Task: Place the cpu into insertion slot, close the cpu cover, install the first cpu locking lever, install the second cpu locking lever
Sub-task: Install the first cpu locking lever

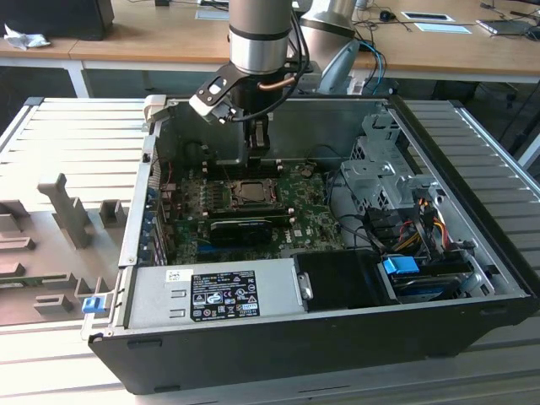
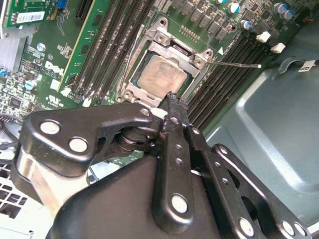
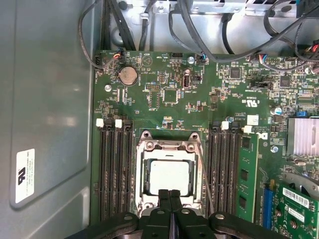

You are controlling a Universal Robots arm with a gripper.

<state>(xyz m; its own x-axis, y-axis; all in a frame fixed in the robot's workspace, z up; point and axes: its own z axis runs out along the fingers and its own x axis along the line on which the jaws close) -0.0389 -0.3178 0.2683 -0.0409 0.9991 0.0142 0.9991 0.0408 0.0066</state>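
Observation:
The cpu (image 3: 169,175) (image 2: 160,75) lies flat in the insertion slot (image 1: 251,191), its pale metal face showing through the window of the cpu cover (image 3: 169,146) (image 2: 175,50), which lies down over it. My gripper (image 3: 170,195) (image 2: 172,97) (image 1: 257,139) hangs just above one edge of the socket, its black fingers pressed together with nothing seen between them. A thin wire locking lever (image 2: 239,64) (image 3: 205,179) stands off along one side of the socket, over the memory slots.
The green circuit board (image 3: 164,94) sits inside an open black computer case (image 1: 337,337). Memory slots (image 3: 113,169) flank the socket on both sides. A long black card (image 1: 240,228), a power supply (image 1: 211,295), drive cages (image 1: 380,169) and cables (image 1: 413,228) crowd the case.

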